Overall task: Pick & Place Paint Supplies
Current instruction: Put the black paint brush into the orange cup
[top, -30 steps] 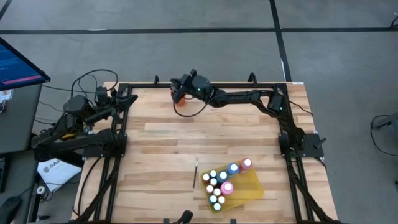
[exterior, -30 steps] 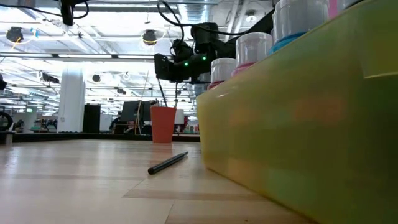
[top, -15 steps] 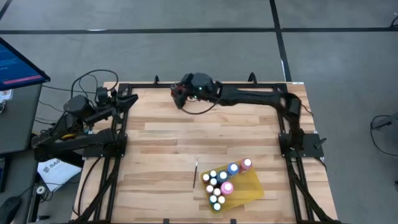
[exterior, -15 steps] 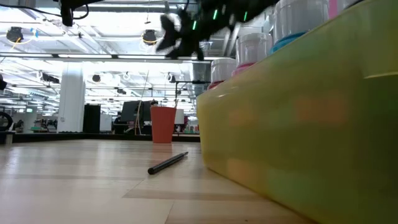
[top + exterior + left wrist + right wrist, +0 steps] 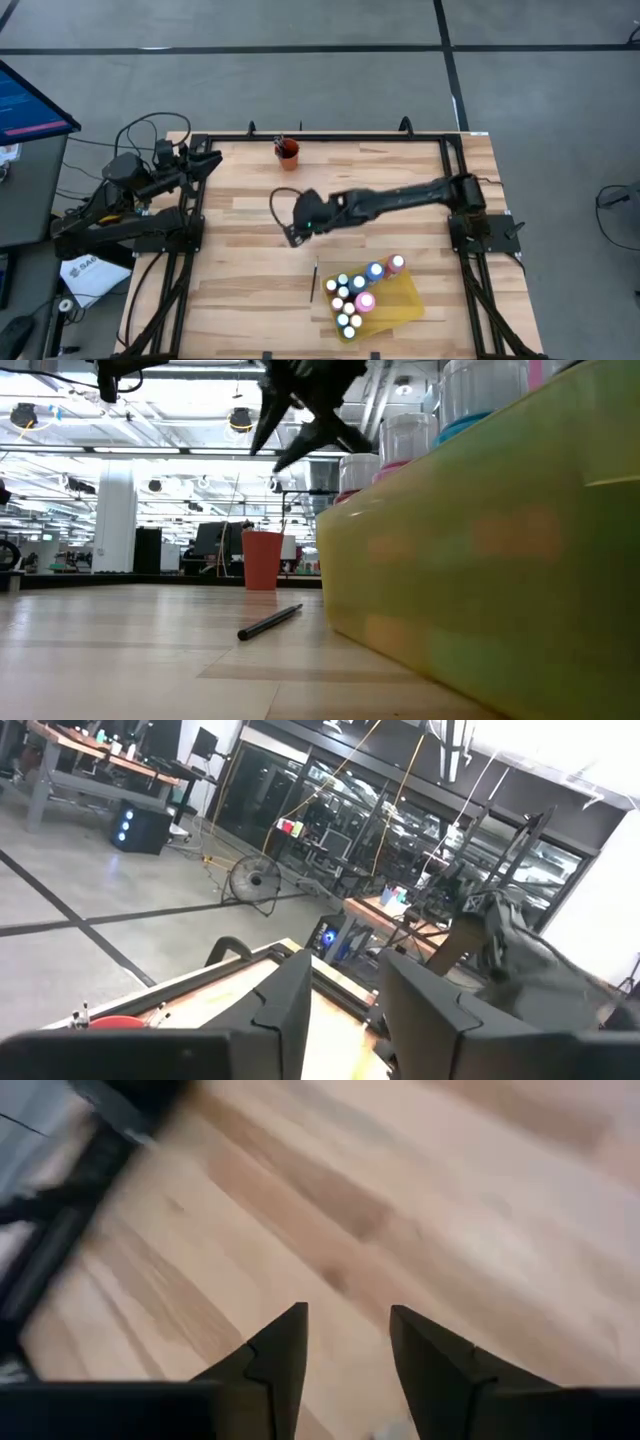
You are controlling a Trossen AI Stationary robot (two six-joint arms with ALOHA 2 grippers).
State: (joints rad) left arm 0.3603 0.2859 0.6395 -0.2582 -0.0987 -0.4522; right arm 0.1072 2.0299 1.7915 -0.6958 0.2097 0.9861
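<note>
Reach explains the right gripper (image 5: 296, 232), fingers parted and empty, hanging above mid-table just short of the loose paintbrush (image 5: 314, 279), likely its next pick. That brush lies on the table (image 5: 240, 270) beside the yellow tray (image 5: 405, 300), which holds the paint bottles (image 5: 356, 295). An orange cup (image 5: 288, 151) at the far edge holds something dark and slim. The left gripper (image 5: 205, 160) waits off-table, fingers slightly apart.

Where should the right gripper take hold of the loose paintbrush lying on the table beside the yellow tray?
Probably mid-shaft, from straight above. The paintbrush lies flat on the table, slim and apart from the yellow tray, so fingers closing across its width should clear both sides. The right gripper, open, hangs just beyond its far end; the left gripper waits at the table's edge.
</note>
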